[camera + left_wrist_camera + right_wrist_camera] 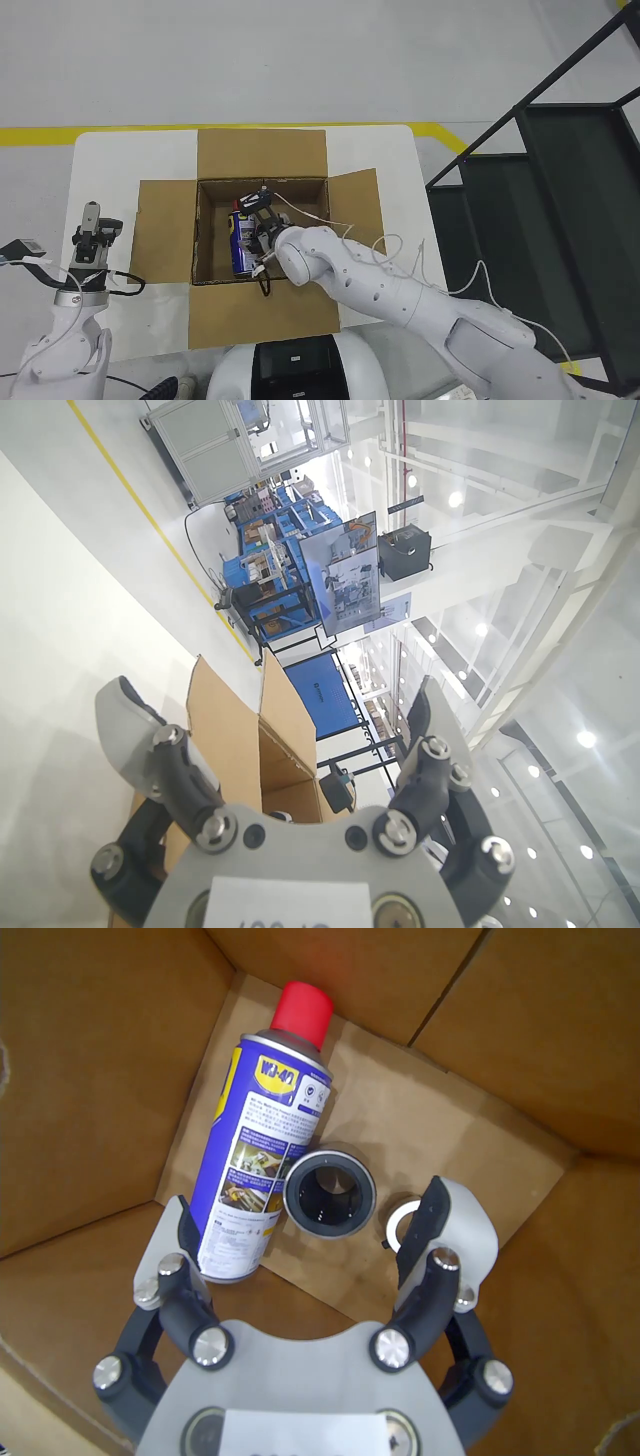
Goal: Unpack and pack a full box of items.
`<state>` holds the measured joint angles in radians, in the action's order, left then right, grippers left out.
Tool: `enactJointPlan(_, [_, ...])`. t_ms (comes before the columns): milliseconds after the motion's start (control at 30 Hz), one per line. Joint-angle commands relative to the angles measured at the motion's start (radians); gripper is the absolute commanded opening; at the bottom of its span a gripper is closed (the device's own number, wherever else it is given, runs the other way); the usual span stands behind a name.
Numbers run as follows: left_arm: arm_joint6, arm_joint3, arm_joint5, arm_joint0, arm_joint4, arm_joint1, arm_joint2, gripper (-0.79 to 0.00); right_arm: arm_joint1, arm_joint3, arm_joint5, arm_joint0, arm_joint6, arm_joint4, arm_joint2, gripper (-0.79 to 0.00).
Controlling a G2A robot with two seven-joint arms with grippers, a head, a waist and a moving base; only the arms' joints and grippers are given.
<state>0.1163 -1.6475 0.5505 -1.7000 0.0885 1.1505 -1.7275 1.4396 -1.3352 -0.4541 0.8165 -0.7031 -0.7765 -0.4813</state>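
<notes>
Currently right claw (307, 1198) (spread) hovers inside box (90, 1078).

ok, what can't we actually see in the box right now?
- Right wrist view: white ring half hidden behind a finger of the right gripper.
- Top view: box floor beside the spray can covered by the right arm.
- Left wrist view: box interior hidden by its own flaps.

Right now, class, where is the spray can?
In the top view the spray can lies inside the open box, along its left wall; the right wrist view shows a metal ring close beside it.
</notes>
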Motion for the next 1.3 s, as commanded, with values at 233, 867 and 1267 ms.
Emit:
enactJointPlan(233, [0.000,0.000,0.000,0.000,0.000,0.000,0.000,0.000,0.052,0.067,-0.090,-0.023,-0.002,-0.033,0.020,0.000])
enactJointPlan(867, [0.000,0.000,0.000,0.000,0.000,0.000,0.000,0.000,0.050,-0.012,-0.135,0.050,-0.076,-0.145,-0.055,-0.092])
enactJointPlan(1267, [0.000,0.000,0.000,0.000,0.000,0.000,0.000,0.000,0.082,0.046,-0.135,0.041,-0.097,-0.159,-0.070,-0.182])
